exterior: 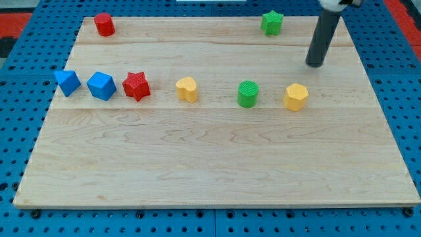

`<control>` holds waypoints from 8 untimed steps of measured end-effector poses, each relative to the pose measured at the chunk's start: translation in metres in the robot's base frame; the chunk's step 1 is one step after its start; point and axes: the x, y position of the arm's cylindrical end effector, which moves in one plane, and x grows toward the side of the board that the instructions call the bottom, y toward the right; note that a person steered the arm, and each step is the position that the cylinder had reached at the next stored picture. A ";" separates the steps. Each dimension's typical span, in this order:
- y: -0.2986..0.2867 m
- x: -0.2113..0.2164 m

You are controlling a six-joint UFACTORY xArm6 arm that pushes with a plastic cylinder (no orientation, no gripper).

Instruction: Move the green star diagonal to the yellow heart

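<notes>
Near the view's top right, my tip (316,64) sits below-right of the green star (272,22), apart; no end effector fitted.

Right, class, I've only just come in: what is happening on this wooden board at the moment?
A robot arm with a dark rod is working over a wooden board of small blocks. My tip rests on the board toward the view's top right, touching nothing. The green star, which it is meant to push, sits up and to the view's left of the tip. The yellow heart lies in the middle row, just left of the view's centre, so the star has not yet been brought near it.
</notes>
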 end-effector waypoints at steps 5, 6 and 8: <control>-0.133 -0.064; -0.133 -0.060; -0.212 -0.043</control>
